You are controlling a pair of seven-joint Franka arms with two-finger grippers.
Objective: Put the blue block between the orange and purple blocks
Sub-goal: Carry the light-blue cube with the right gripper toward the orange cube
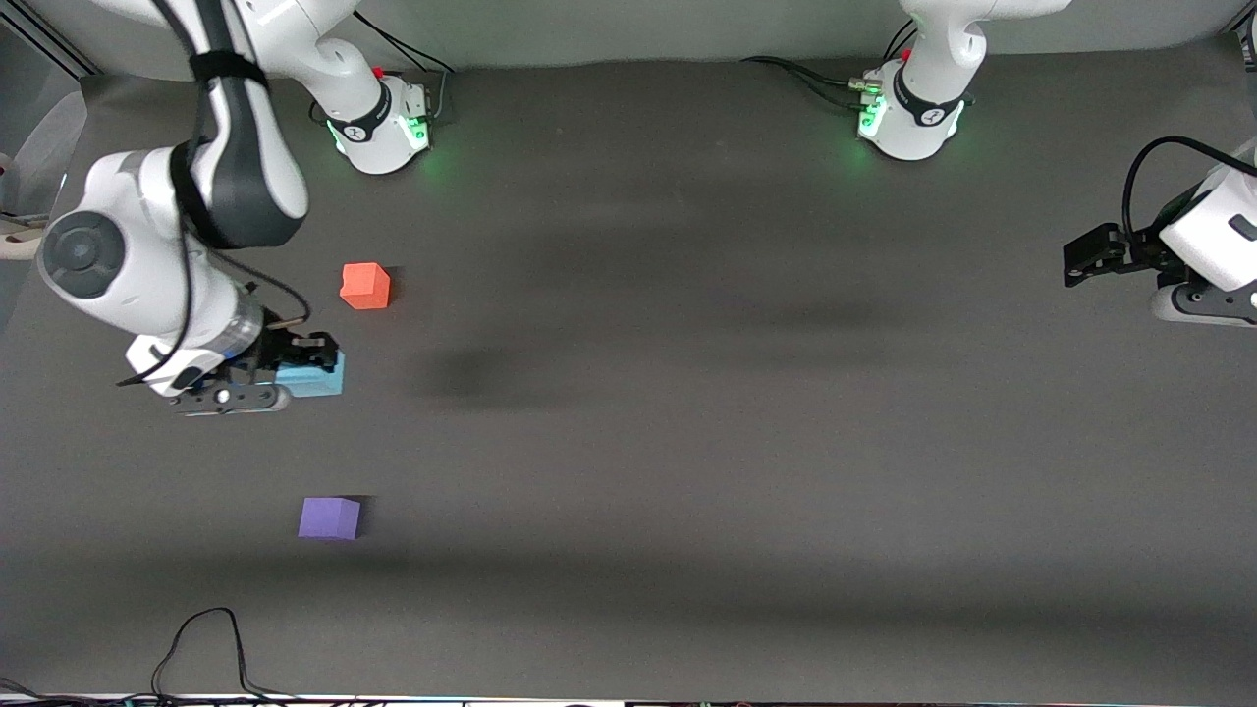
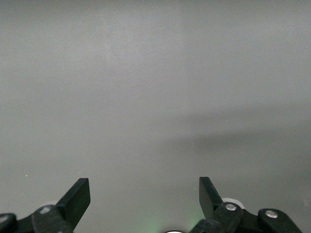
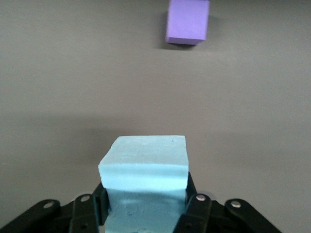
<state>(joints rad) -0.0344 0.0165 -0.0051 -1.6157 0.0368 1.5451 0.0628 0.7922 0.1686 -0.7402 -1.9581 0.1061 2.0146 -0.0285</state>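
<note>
The light blue block (image 1: 319,381) is squeezed between the fingers (image 3: 197,204) of my right gripper (image 1: 304,363), which is shut on it. It hangs high over the stretch of table between the orange block (image 1: 365,286) and the purple block (image 1: 329,517), toward the right arm's end. In the right wrist view the blue block (image 3: 144,165) fills the jaws, with the purple block (image 3: 187,22) lying ahead on the mat. My left gripper (image 1: 1075,263) waits at the left arm's end of the table. It stands open (image 2: 144,194) over bare surface with nothing between its fingers.
A dark grey mat (image 1: 687,442) covers the table. A black cable (image 1: 206,638) loops at the edge nearest the front camera. The two arm bases (image 1: 383,128) (image 1: 908,118) stand along the table's farthest edge.
</note>
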